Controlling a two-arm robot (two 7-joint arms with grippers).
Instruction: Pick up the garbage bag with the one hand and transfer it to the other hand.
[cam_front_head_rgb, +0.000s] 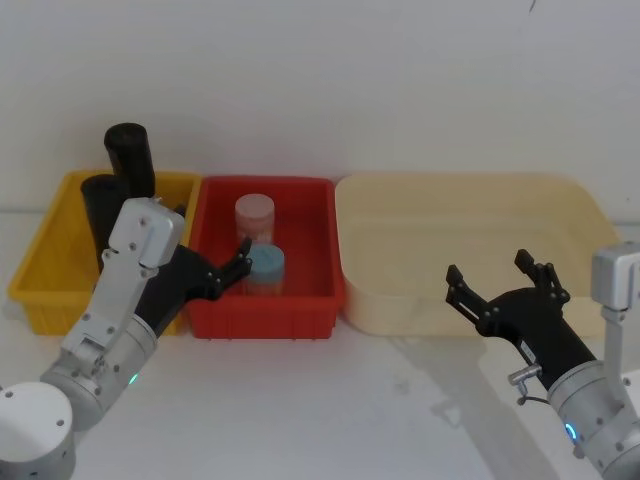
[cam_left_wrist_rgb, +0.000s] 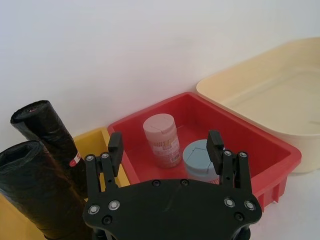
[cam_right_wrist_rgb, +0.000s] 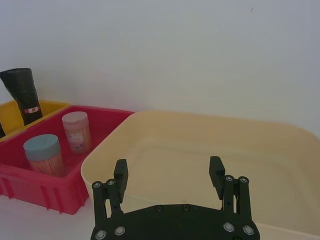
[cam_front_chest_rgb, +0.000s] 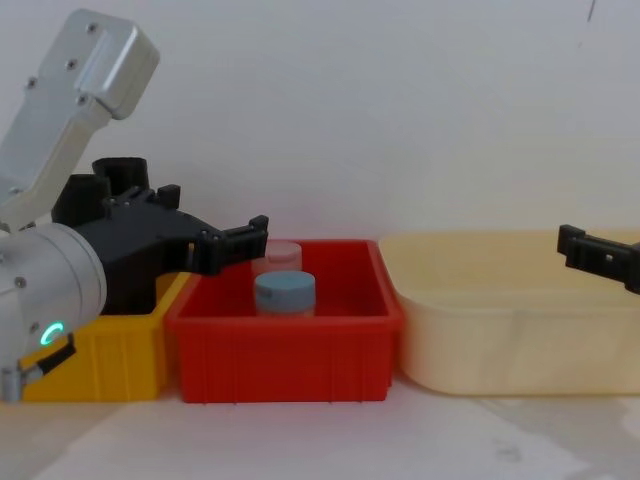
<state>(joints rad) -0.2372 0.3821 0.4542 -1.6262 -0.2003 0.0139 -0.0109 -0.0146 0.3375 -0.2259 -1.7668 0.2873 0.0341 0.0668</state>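
Observation:
The garbage bag, a plain black roll, stands upright in the yellow bin, and in the left wrist view it is the nearer roll. Behind it stands a taller black roll with a small red-and-white sticker. My green-lit left gripper hovers open and empty over the wall between the yellow and red bins, to the right of both rolls; its fingers frame the jars. My blue-lit right gripper hangs open and empty over the beige tray's front edge.
The red bin in the middle holds a pink jar and a blue-lidded jar. A wide beige tray sits to the right. A white wall stands close behind all three containers. Bare white table lies in front.

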